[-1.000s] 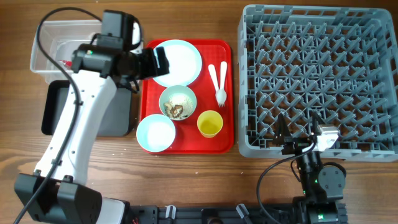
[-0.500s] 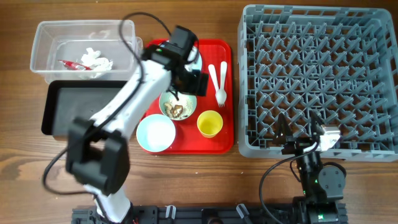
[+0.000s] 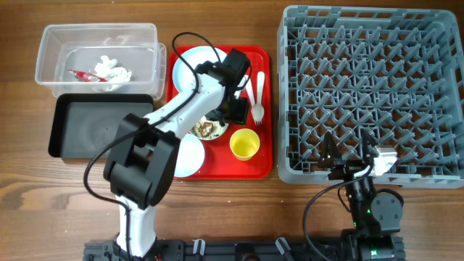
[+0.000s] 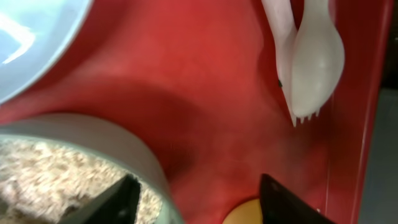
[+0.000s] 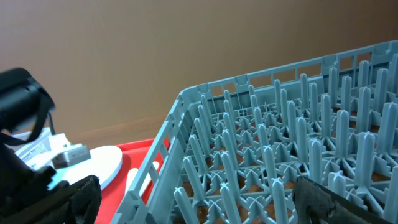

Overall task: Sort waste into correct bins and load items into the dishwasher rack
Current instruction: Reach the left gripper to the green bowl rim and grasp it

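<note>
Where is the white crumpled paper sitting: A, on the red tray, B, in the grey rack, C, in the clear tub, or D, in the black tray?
C: the white crumpled paper lies inside the clear tub, next to the red-and-white wrapper.

Scrap bowl — blurred, cut off

1. The tray is red and fills most of the frame; its raised rim runs down the right side.
2. The plate is light blue and cut off at the top left corner.
3. The bowl sits at lower left and holds pale crumbs.
4. Two white cutlery pieces lie touching at top right, with short tines at the lower end.
5. The cup shows as a yellow edge at the bottom.
6. The end effector is spread wide; its dark fingers flank the bowl rim and cup.
</note>
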`<state>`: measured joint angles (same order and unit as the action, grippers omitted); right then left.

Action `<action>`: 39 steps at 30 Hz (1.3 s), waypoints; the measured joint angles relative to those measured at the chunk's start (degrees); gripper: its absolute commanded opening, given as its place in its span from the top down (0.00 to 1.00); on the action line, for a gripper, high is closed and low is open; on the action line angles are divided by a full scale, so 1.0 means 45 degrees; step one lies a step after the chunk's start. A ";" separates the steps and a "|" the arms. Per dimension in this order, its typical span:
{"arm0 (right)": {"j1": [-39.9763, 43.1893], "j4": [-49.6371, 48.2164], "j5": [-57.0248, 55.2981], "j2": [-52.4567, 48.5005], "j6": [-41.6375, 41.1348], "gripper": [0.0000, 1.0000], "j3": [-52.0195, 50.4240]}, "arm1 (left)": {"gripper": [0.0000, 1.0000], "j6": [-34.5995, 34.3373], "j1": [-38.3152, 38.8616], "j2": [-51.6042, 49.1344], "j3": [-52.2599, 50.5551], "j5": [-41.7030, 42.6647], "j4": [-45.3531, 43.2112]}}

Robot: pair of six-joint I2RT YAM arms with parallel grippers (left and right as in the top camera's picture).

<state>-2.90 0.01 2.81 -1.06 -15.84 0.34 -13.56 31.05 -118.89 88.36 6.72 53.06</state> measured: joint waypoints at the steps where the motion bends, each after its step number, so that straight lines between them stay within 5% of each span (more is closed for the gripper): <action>1: 0.0000 0.0000 0.0000 0.0000 0.0000 0.00 0.0000 | 0.56 -0.0121 0.0010 -0.0092 0.0000 0.0000 -0.0053; 6: 0.0000 0.0000 0.0000 0.0000 0.0000 0.00 0.0000 | 0.88 -0.0413 0.0005 -0.0520 -0.0005 -0.0189 -0.0131; 12: 0.0000 0.0000 0.0000 0.0000 0.0000 0.00 0.0000 | 0.96 -0.0937 0.0019 -0.0510 0.0000 -0.0593 -0.0087; 16: 0.0000 0.0000 0.0000 0.0000 0.0000 0.00 0.0005 | 0.96 -0.1069 0.0019 -0.0423 0.0223 -0.0889 0.0209; 21: 0.0000 0.0000 0.0000 0.0000 0.0000 0.00 0.0000 | 0.76 -0.1088 0.0019 -0.0355 0.0709 -0.0869 0.0602; 25: 0.0000 0.0000 0.0000 0.0000 0.0000 0.00 0.0000 | 0.84 -0.1180 0.0019 -0.0243 0.0981 -0.0845 0.0651; 39: 0.0000 0.0000 0.0000 0.0000 0.0000 0.00 0.0000 | 0.77 -0.1253 0.0019 -0.0141 0.1025 -0.0923 0.0578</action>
<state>-2.90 0.01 2.81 -1.06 -15.84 0.34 -19.20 31.14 -119.52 92.97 2.57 55.66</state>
